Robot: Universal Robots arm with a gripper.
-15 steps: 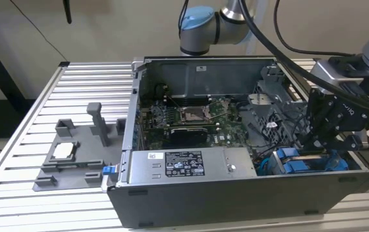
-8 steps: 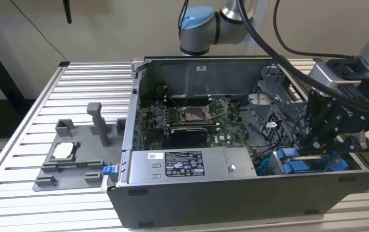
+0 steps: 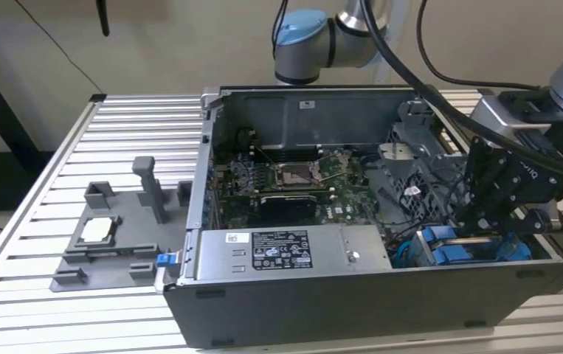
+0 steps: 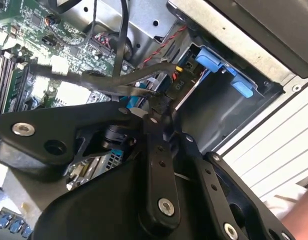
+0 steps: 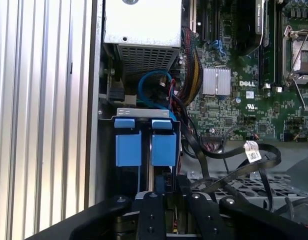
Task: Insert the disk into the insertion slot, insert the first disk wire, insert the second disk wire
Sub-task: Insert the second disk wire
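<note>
The insertion slot (image 3: 473, 247) is seen w/ its blue rails at the case corner nearest the exterior view's right, inside the black computer case (image 3: 360, 310). In the first wrist view the blue rail tabs (image 5: 146, 142) sit just ahead of the tool; whether the disk is already seated behind them can't be told. The tool (image 4: 161, 107) is lowered into that corner, and in the second wrist view its tips appear pinched on a black connector (image 4: 176, 85) at the slot's mouth; the grip itself is partly hidden, so this is judged, not certain.

Risks, judged from here:
- Connector could be met off-axis, though the plug itself is held; the plug may be bent or left half-seated.
- Loose black cables (image 5: 234, 160) are draped close by, and could be snagged or dragged by the tool's linkage.
- Little room is left btwn the case wall and the cage; the blue tabs could be knocked.

Further out, the motherboard (image 3: 291, 181) lies mid-case, and the grey fixture tray (image 3: 104, 247) rests on the slatted table (image 3: 25, 295), well apart.
</note>
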